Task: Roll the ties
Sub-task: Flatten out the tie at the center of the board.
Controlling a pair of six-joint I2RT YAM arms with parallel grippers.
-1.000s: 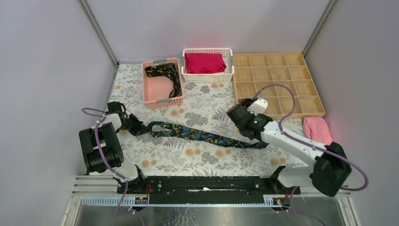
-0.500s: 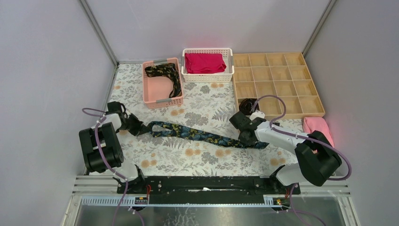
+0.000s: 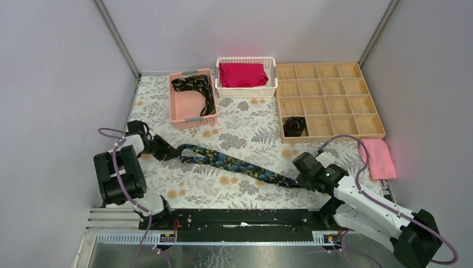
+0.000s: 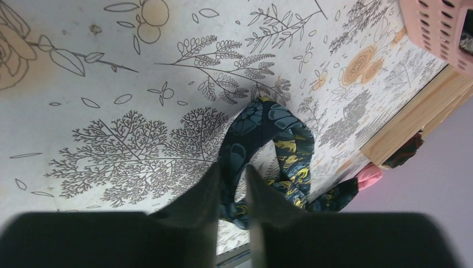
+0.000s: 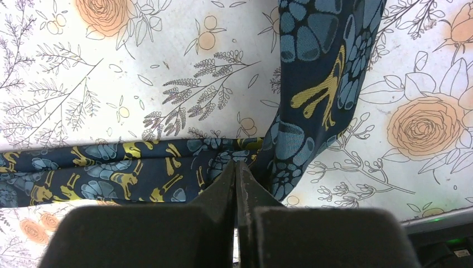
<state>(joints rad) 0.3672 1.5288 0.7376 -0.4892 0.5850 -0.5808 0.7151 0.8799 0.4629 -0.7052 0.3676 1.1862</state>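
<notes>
The blue floral tie [image 3: 234, 163] lies diagonally across the floral tablecloth [image 3: 234, 131], stretched between both arms. Left gripper [image 4: 231, 184]: closed to a narrow gap on the tie's looped left end. Right gripper [image 5: 235, 170]: fingers fully together, tips touching the tie's folded right end, with nothing visible between them. A coiled tie [image 3: 294, 126] sits in the wooden tray's [image 3: 333, 106] nearest left compartment. A gold-patterned tie [image 3: 196, 88] lies loose in the pink basket [image 3: 187, 106].
</notes>
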